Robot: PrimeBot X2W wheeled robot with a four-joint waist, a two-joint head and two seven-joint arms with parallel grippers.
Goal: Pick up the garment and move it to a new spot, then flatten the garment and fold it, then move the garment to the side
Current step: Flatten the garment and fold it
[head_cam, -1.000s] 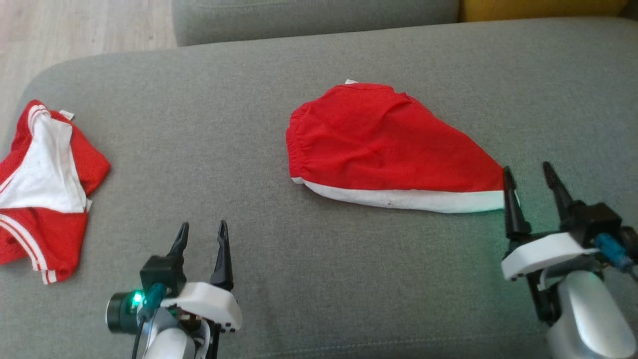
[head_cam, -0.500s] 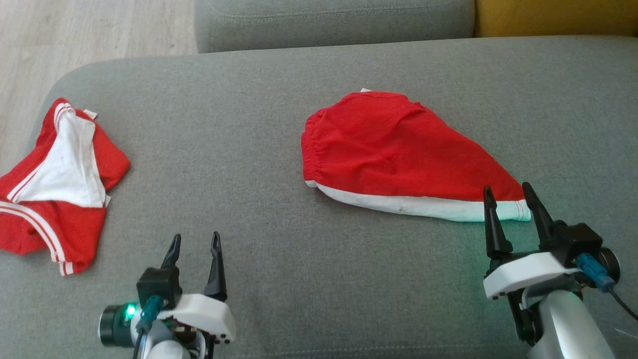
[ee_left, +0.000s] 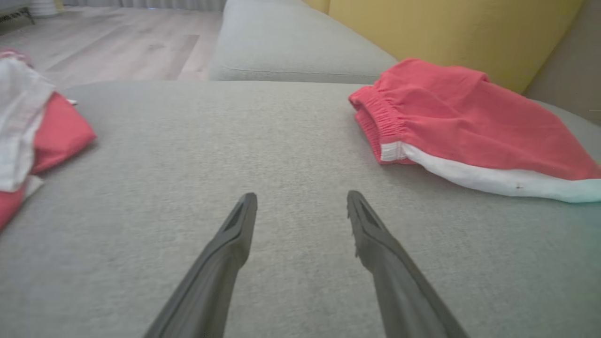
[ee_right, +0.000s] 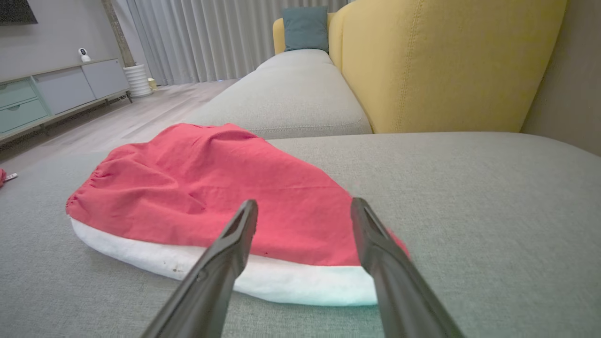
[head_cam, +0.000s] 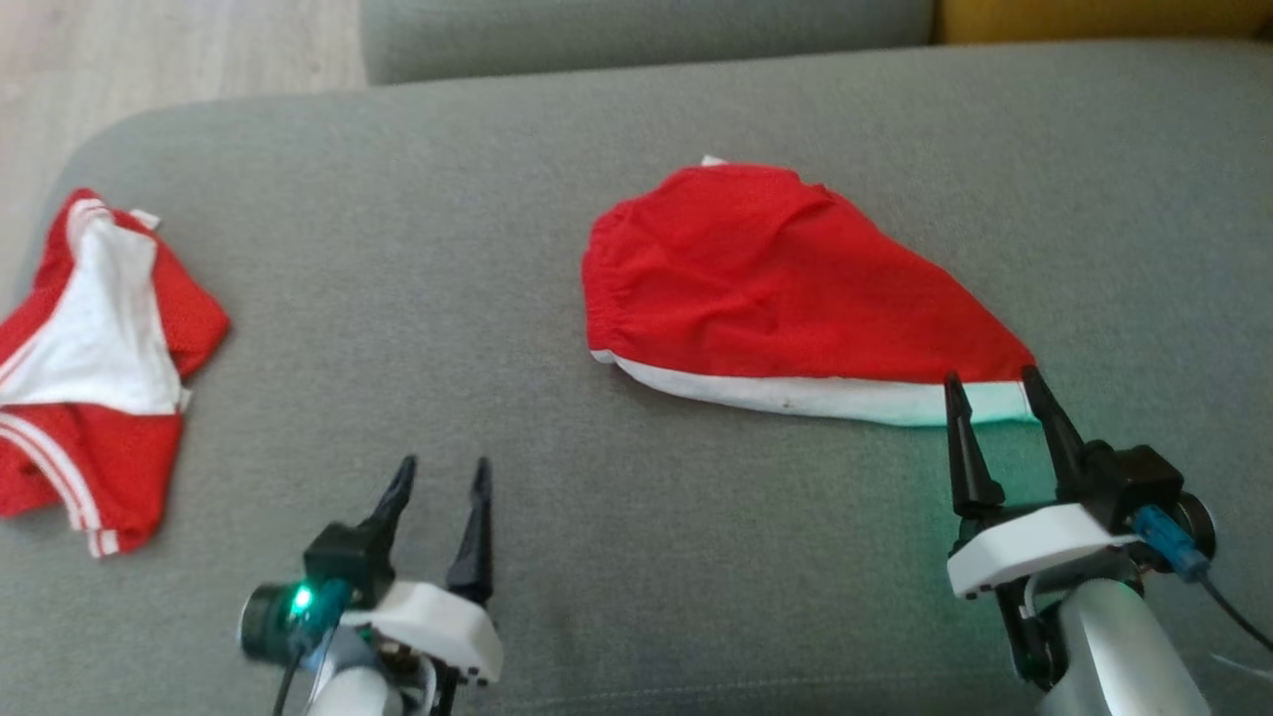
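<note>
The garment (head_cam: 90,368), a crumpled red mesh jersey with white striped trim and its white inside showing, lies at the far left of the grey cushion; it also shows at the edge of the left wrist view (ee_left: 28,136). My left gripper (head_cam: 445,462) (ee_left: 301,196) is open over bare cushion, to the right of the jersey and apart from it. My right gripper (head_cam: 992,376) (ee_right: 304,202) is open, its fingers just short of the near right corner of red shorts (head_cam: 776,278) (ee_right: 220,188) with a white band.
The grey sofa cushion (head_cam: 636,557) bears both pieces of clothing. Its rounded left edge drops to a wooden floor (head_cam: 149,50). Another grey cushion (head_cam: 646,35) lies behind, and a yellow backrest (ee_right: 446,65) rises at the right.
The head camera has shifted. My right gripper has moved left, from past the shorts' right tip to in front of their white-banded corner. My left gripper has edged right. Both stay open.
</note>
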